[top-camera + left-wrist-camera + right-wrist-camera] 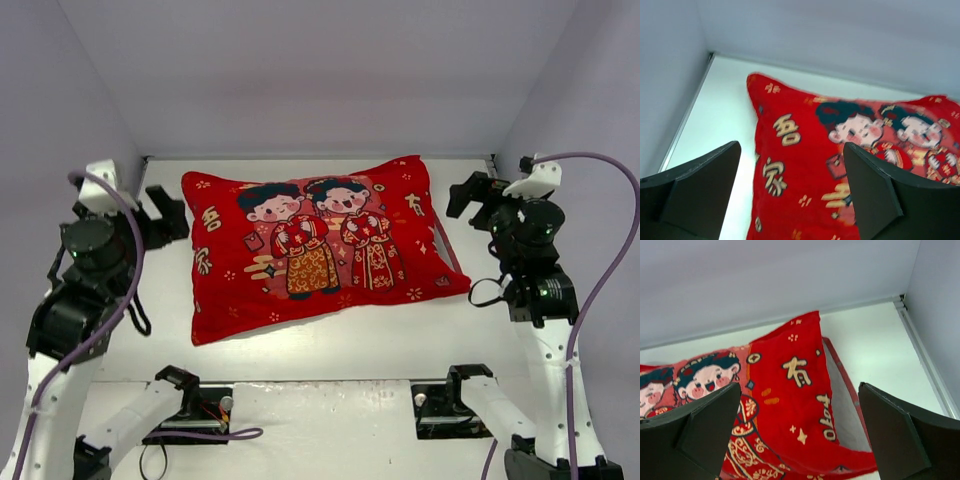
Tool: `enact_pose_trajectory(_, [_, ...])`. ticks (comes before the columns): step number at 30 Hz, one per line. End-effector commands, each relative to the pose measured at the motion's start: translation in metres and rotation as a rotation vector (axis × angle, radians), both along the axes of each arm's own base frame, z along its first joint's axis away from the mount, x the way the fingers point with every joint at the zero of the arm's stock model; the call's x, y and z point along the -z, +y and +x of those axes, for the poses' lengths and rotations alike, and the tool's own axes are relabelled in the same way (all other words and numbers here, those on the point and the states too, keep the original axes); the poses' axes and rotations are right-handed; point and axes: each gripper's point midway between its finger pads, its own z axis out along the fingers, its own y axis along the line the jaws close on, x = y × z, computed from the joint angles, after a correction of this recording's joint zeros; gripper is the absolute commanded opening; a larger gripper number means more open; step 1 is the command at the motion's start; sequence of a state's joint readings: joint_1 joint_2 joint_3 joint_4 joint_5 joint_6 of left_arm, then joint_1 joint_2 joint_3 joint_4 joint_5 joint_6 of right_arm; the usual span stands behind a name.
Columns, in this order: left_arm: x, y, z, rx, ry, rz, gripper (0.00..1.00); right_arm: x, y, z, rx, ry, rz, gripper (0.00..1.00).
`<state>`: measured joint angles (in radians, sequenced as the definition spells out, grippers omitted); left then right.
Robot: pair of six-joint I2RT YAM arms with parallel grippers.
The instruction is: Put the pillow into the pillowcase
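The red pillowcase [315, 245] lies plump on the table, print side up, with two cartoon figures and gold characters. The white pillow [842, 405] sits inside it; only a strip shows through the open right end, also in the top view [443, 250]. My left gripper [168, 215] is open and empty, just left of the pillowcase's [800, 165] left edge, above the table. My right gripper [470, 195] is open and empty, just right of the pillowcase's [790, 390] open end.
White walls enclose the table on the left, back and right. A metal seam [140, 190] runs along the table's left edge and another [927, 360] along the right. Bare table [330, 345] lies in front of the pillowcase.
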<state>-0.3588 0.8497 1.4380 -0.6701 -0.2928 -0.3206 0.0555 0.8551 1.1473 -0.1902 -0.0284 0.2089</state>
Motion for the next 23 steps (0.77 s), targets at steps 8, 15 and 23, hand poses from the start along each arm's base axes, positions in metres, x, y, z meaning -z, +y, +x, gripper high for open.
enact_pose_trajectory(8, [0.071,0.004,-0.009,-0.042,0.154,-0.029,0.79,0.003,0.009,-0.012,0.008,-0.028,-0.022,1.0])
enact_pose_trajectory(15, [0.091,-0.009,-0.004,-0.011,0.228,-0.058,0.79,-0.001,0.011,-0.014,-0.002,-0.04,-0.034,1.0])
enact_pose_trajectory(23, [0.104,-0.012,0.002,-0.005,0.271,-0.037,0.79,-0.008,0.014,-0.017,-0.012,-0.057,-0.057,1.0])
